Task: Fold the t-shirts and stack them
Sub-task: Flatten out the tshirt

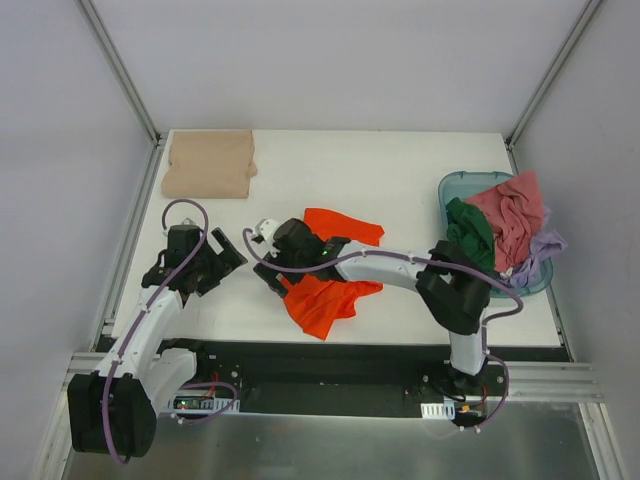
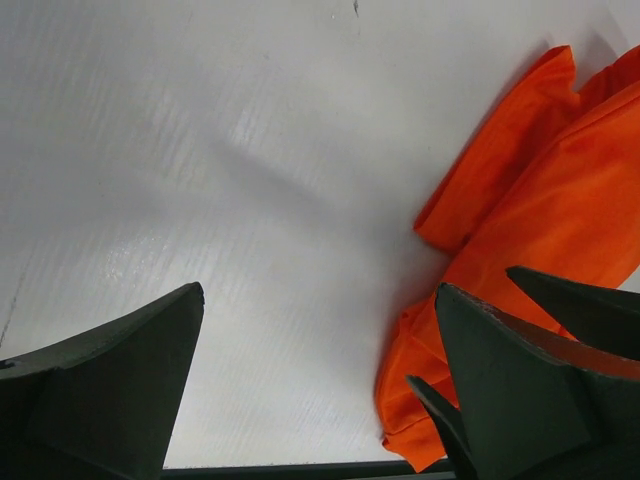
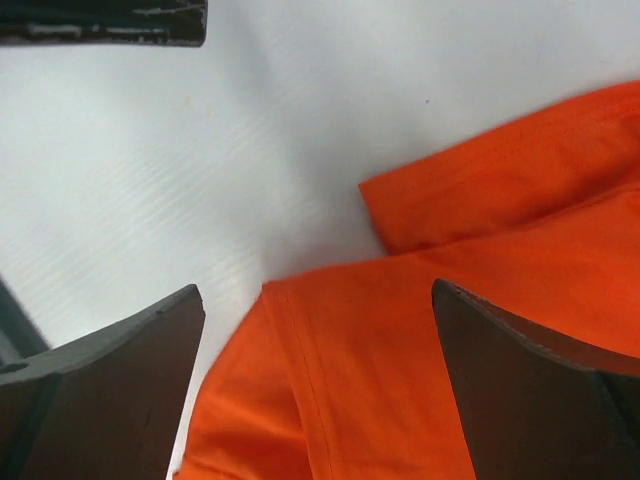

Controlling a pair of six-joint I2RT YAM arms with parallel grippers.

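Fold step: orange t-shirt (image 1: 325,300) lies crumpled at the table (image 1: 400,170) front-middle. Right gripper (image 3: 318,300) wide, empty, over it; left gripper (image 2: 320,290) wide beside it. Next, probably: pinch two corners, spread flat.

Inspection of my own hardware. My left arm (image 1: 150,320) and right arm (image 1: 390,268) have white shell links with black joint housings. They are mounted at the left and right ends of the black base plate (image 1: 330,365). A purple cable (image 1: 186,206) runs up each arm from that plate. My left gripper (image 2: 320,290) and right gripper (image 3: 318,288) have dark, matte, wedge-shaped fingers (image 2: 110,390).
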